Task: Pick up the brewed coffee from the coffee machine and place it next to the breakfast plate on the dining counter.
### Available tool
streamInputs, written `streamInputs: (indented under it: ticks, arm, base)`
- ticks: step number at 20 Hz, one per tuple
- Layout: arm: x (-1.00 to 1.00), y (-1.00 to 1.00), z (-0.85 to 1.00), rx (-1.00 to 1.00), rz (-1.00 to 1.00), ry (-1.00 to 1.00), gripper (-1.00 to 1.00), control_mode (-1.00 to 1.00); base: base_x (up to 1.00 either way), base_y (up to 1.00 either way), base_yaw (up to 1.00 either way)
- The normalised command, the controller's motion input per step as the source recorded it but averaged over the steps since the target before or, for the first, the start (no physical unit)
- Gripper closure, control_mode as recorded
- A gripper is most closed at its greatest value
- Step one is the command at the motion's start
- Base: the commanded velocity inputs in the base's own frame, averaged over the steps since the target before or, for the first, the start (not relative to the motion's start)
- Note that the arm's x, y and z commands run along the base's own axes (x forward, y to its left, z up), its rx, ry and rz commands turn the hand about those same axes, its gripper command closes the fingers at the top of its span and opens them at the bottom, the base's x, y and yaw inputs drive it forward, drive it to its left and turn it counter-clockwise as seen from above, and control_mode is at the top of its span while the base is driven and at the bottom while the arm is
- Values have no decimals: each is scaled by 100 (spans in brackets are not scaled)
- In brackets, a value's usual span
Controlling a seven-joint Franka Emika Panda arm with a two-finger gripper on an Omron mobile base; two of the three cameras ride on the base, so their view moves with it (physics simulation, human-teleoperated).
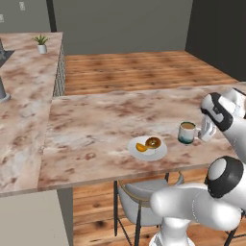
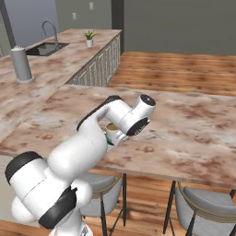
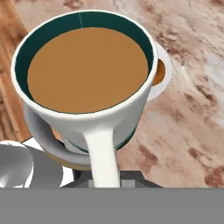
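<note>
The brewed coffee [image 1: 187,133] is a white mug with a teal base, upright over the dining counter [image 1: 96,129], just right of the breakfast plate [image 1: 147,147]. The plate carries a brown ring and an orange piece. My gripper [image 1: 205,131] is at the mug's right side, shut on its handle [image 3: 103,153]. Whether the mug rests on the marble or hangs just above it, I cannot tell. In the hand view the light brown coffee [image 3: 87,70] is close up, and the plate's rim [image 3: 162,74] peeks out behind it. The arm partly covers the mug [image 2: 112,131] in the right base view. The coffee machine is out of view.
Grey-seated stools [image 1: 139,202] [image 2: 207,207] stand under the counter's near edge. On the side counter over cream cabinets are a potted plant [image 1: 41,44], a sink with a tap [image 2: 46,44] and a grey canister [image 2: 20,64]. Wooden floor lies beyond.
</note>
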Motion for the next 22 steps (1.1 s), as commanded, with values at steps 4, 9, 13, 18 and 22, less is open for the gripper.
streamInputs:
  ticks: [4,9,13,18,22]
  arm:
    - [51,-10,-33,0,0,3,100,-100]
    - [55,-1,-32,-1,0,2,100,-100]
    - [54,-4,-28,0,0,1,100,-100]
    - [34,-9,-32,0,0,0,100,-100]
    - [9,-11,-41,0,0,0,100,-100]
  base:
    - [0,0,0]
    - [0,0,0]
    - [0,0,0]
    - [0,0,0]
    - [0,0,0]
